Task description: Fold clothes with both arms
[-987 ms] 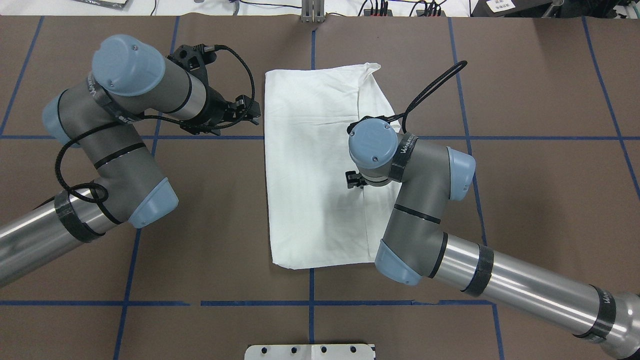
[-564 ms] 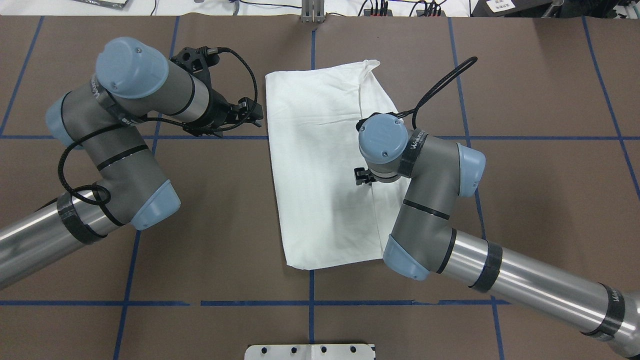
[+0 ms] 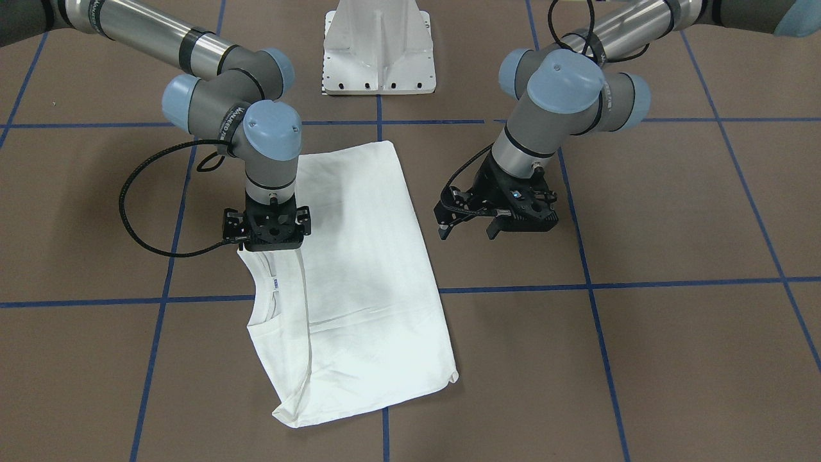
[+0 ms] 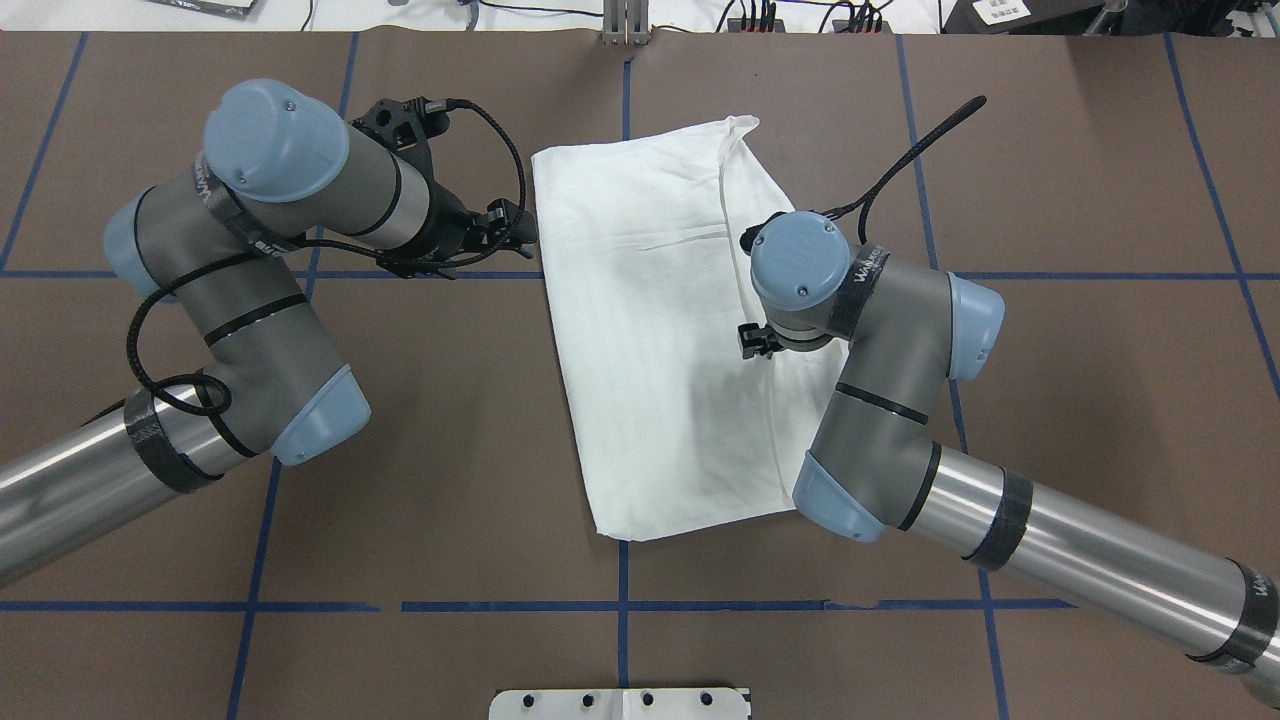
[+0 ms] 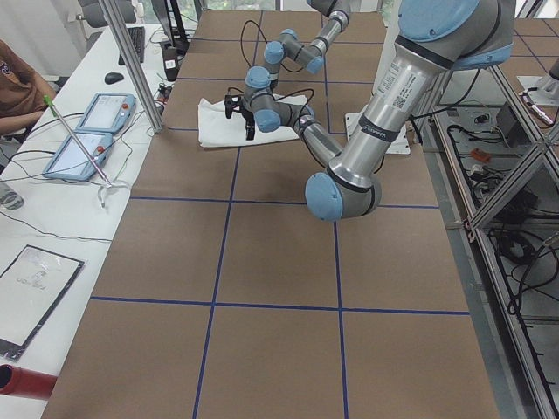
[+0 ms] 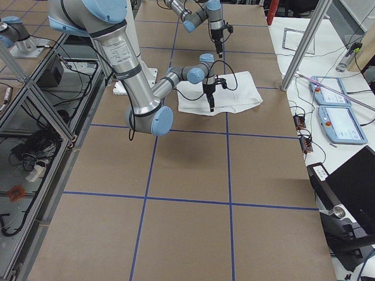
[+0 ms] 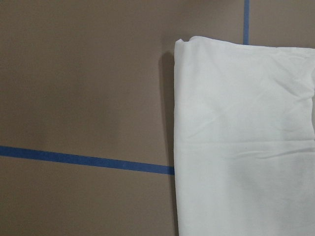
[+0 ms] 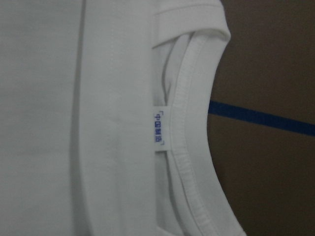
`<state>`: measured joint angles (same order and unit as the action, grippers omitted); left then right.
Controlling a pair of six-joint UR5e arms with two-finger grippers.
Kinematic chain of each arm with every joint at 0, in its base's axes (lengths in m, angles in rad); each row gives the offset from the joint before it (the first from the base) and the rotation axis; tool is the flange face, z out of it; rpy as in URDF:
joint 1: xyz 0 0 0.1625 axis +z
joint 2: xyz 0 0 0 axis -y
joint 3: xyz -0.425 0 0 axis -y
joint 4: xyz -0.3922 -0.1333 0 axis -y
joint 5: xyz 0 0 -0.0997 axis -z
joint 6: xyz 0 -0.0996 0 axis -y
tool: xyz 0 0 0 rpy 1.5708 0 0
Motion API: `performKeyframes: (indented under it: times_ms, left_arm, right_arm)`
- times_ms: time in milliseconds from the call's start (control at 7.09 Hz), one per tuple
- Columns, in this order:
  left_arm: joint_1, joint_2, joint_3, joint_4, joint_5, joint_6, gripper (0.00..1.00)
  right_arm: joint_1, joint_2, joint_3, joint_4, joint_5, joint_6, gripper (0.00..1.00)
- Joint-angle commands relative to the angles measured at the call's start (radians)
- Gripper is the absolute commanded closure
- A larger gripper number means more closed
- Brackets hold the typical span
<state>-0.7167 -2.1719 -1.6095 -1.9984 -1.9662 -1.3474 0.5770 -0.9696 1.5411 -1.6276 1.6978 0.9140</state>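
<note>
The white T-shirt (image 4: 650, 350) lies folded in a long strip on the brown table, slanted. It also shows in the front view (image 3: 359, 256). Printed text shows on the neck label. My right gripper (image 3: 268, 240) points straight down at the shirt's collar edge and is open on the cloth; its fingers are hidden under its body. The right wrist view shows the ribbed collar (image 8: 194, 123) and the small neck label (image 8: 159, 129). My left gripper (image 3: 466, 232) is open and empty, well above the bare table just beside the shirt's other long edge (image 7: 246, 147).
The white pedestal base (image 3: 378, 51) stands at the robot's side of the table. Blue tape lines (image 4: 620, 605) grid the brown surface. A side bench with two tablets (image 5: 105, 113) runs along the far edge.
My right gripper has moved to the view's right, and the shirt's near end has swung that way with it, so the shirt now lies slanted. My left gripper has edged closer to the shirt.
</note>
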Motion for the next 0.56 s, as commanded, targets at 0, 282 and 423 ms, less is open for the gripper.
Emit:
performKeyframes:
  times_ms: [0, 282, 423]
  left_arm:
    - [0.019, -0.012, 0.000, 0.000, 0.001, -0.025, 0.00]
    - [0.028, -0.023, 0.000, 0.001, 0.001, -0.033, 0.00]
    - [0.028, -0.031, 0.002, 0.001, 0.001, -0.041, 0.00]
  right_arm:
    - [0.023, -0.021, -0.001, 0.002, -0.001, -0.046, 0.00]
    - [0.065, -0.056, -0.001, 0.005, 0.000, -0.125, 0.00]
    - [0.095, -0.104, -0.001, 0.014, -0.004, -0.194, 0.00]
